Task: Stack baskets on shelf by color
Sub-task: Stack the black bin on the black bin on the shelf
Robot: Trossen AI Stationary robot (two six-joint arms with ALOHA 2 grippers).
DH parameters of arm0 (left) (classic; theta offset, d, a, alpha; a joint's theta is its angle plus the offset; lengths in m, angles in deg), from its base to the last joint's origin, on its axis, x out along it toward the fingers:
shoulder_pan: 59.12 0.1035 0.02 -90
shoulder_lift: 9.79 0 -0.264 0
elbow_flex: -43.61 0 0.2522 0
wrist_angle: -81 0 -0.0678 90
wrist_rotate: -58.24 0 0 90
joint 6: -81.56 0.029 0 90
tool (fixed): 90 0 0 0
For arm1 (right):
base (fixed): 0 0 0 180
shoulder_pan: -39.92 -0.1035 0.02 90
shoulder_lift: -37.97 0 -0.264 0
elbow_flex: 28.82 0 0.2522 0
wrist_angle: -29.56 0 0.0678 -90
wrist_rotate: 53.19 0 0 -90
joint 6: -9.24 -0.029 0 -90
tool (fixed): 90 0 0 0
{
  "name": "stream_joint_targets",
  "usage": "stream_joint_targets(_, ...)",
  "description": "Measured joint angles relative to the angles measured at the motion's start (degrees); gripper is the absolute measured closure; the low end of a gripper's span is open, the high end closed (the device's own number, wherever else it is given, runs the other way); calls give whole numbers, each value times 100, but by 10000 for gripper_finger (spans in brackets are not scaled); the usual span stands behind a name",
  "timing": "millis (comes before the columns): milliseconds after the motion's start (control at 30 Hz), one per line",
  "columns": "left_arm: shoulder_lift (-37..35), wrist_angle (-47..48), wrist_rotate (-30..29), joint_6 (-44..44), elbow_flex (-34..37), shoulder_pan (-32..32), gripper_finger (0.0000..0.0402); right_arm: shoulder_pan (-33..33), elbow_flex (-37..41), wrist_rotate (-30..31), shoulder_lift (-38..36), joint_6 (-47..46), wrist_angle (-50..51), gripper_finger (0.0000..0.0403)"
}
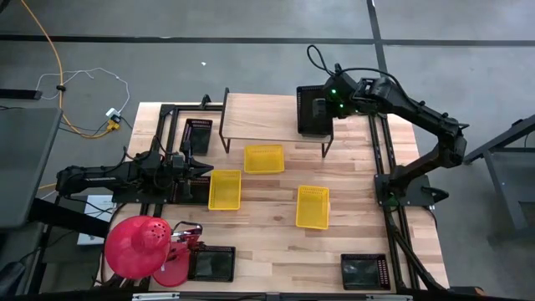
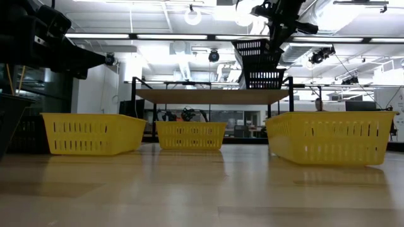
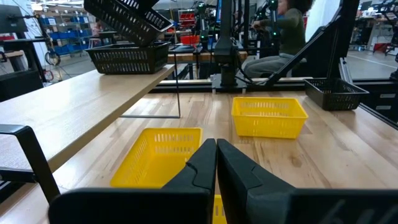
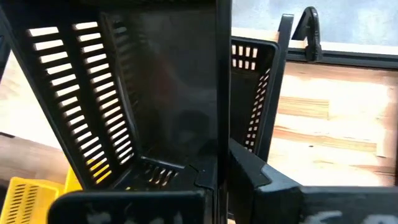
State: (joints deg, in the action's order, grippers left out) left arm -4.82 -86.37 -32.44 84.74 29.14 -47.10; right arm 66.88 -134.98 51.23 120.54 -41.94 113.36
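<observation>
- Black basket, tilted, hangs in the air over the right end of the shelf; right gripper clamped on its wall, fingers closed tight on the plastic (right wrist view shows the slotted wall pinched between the fingers).
- Second black basket sits flat on the shelf's right end, right under the held one; the two look touching in the low view, not nested yet.
- Shelf plank otherwise bare wood across its left and middle parts.
- Three yellow baskets on the tabletop in front of the shelf, none on it: one just in front of the shelf's middle, one farther out toward the shelf's left side, one farther out toward the shelf's right side. All upright, apart from each other.
- Left gripper parked just left of the yellow basket by the shelf's left side, fingers pressed together, nothing held.
- More black baskets on the table: one beside the shelf's left leg, two well away from the shelf at the opposite table edge.
- Red round object near that same far edge, left corner; can't tell what it is.
- Person seated in the room beyond the table, seen past the shelf in the left wrist view.
</observation>
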Motion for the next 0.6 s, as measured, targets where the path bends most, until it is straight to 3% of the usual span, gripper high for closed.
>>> stream_joint_targets(600, 0, 1, -1, 0, -1, 0, 398, 72, 638, -93, 20, 14, -190, 391)
